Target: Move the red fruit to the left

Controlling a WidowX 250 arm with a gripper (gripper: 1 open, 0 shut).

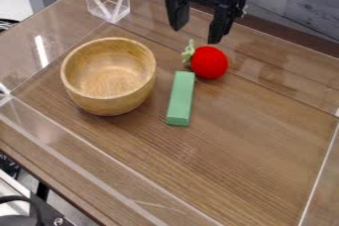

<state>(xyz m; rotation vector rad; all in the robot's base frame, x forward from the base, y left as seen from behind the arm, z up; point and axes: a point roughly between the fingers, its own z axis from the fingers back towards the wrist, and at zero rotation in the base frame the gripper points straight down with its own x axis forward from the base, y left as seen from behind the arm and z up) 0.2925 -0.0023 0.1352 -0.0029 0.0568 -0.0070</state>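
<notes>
- Brown wood-grain tabletop with clear walls could let anything round roll.
- Round wooden bowl and 1 green rectangular block crowd the leftward path.
- Black gripper hangs wide, empty.
- Small round red fruit sits below-right of it; an off-centre close may squirt it.

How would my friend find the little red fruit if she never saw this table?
Start at the big wooden bowl on the brown table. Beside it lies a green block, and just past the block's far end sits the red fruit, below the open black gripper. It is the only round, bright red thing, with a tiny green leafy top.
</notes>
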